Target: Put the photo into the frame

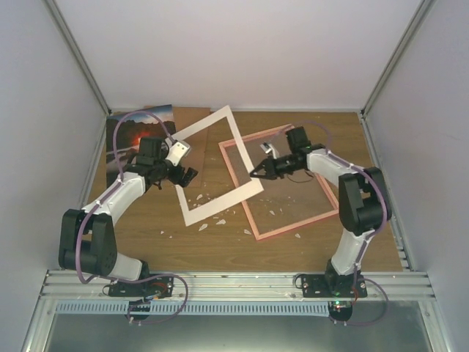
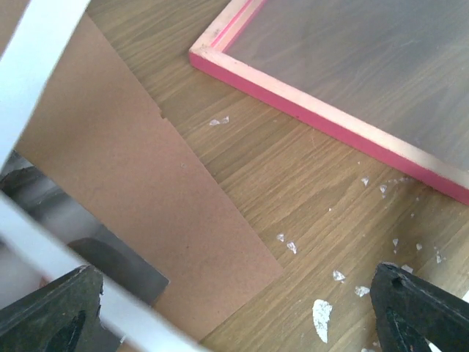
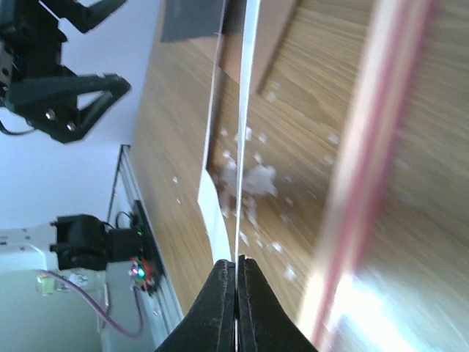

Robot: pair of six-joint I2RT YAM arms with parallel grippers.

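Now, wooden table [image 1: 308, 246] first: the frame [image 1: 300, 224] lies flat right of centre. Across its left side tilts the white mat [image 1: 220, 207], one corner pinched tight in the right gripper [image 1: 256, 171]. Brown backing board [image 1: 192, 121] sits at the back, with the photo [image 1: 135, 136] far back-left, well apart from the frame. The left gripper [image 1: 189, 176] is spread wide, holding nothing, at the mat's left edge. White flecks [image 1: 220, 220] lie scattered.

photo [image 1: 136, 133] back left, frame [image 1: 293, 224] right, mat [image 1: 223, 204] between
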